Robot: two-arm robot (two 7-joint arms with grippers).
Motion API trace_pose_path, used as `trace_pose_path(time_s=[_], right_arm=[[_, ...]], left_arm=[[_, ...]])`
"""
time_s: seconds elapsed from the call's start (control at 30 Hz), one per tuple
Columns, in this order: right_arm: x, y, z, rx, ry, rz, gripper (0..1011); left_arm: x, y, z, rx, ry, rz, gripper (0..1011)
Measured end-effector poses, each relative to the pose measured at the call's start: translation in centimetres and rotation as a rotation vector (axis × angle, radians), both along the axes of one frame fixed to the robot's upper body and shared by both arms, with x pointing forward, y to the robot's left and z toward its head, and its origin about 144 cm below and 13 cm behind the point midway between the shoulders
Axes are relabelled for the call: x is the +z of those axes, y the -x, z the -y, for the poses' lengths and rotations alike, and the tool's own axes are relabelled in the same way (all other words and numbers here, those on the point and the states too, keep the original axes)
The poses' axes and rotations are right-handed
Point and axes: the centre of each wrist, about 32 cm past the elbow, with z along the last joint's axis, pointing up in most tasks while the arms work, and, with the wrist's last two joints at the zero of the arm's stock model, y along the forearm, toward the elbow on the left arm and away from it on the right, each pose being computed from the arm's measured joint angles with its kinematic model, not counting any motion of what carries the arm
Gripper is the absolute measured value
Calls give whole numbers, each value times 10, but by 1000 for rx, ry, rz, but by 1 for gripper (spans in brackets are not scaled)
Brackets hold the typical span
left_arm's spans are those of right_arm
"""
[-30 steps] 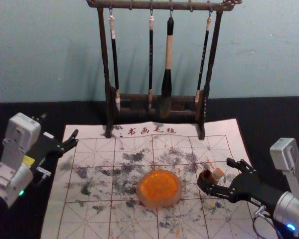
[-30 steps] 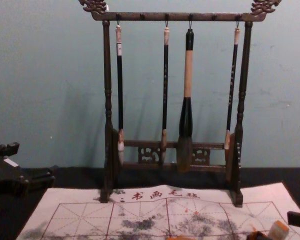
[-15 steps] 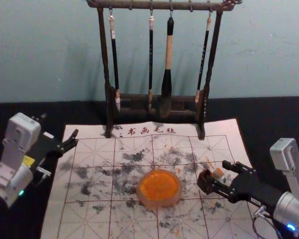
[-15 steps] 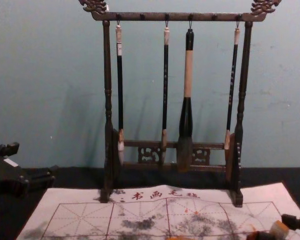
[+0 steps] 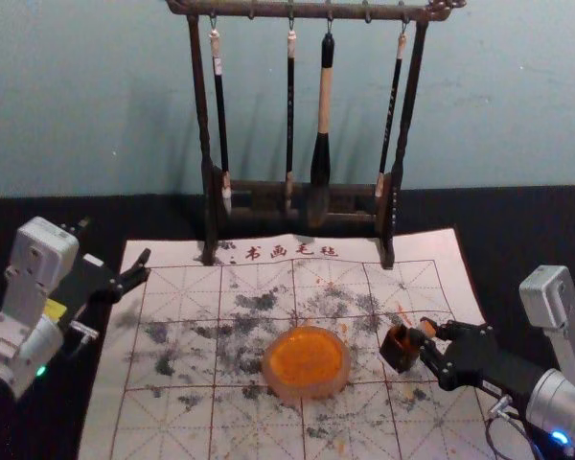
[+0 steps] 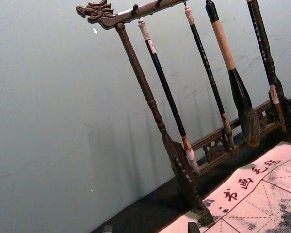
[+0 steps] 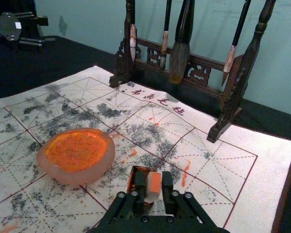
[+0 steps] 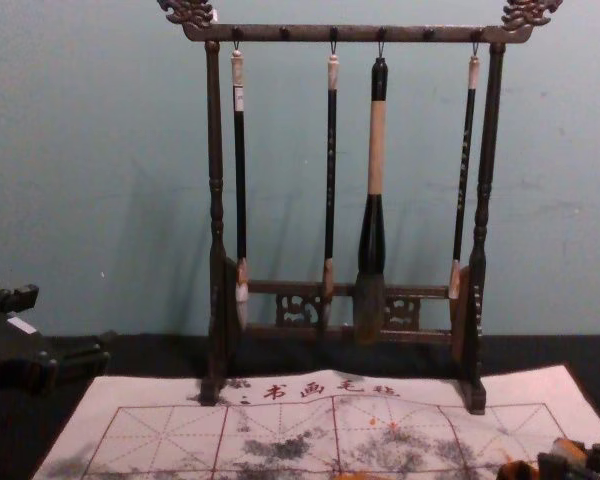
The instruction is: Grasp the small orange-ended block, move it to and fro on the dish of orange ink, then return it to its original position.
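Fingers closed around it, my right gripper [image 5: 427, 335] holds the small orange-ended block [image 5: 428, 328] at the mat's right part. In the right wrist view the block [image 7: 153, 184] sits between both fingers of the right gripper [image 7: 153, 181], its orange end up. Directly beside it is a dark, orange-stained holder [image 5: 400, 349]; whether the block touches it I cannot tell. The round dish of orange ink [image 5: 307, 362] lies to the left of them. My left gripper [image 5: 114, 242] stays parked open off the mat's left edge; its fingertips show wide apart in the left wrist view [image 6: 150, 227].
A dark wooden rack [image 5: 208, 206] with several hanging brushes stands at the mat's far edge. The ink-spotted white mat [image 5: 177, 331] lies on a black table [image 5: 517, 230], against a pale wall.
My right gripper's fingers have come together from wide apart, one on each side of the block. The block has shifted slightly within them. The left arm has stayed put.
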Motion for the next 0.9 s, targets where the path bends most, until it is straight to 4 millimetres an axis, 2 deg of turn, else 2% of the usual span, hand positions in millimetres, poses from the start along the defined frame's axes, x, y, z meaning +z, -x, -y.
trace_pose_path(time_s=[0.03,0.13,0.9], right_arm=[[0,0,0,0,0,0,145],[0,0,0,0,0,0,91],[4,-1,-1,14,-15,0,86]], left_arm=[[0,0,0,0,0,0,1001],[0,0,0,0,0,0,1001],[0,0,0,0,0,0,1001]])
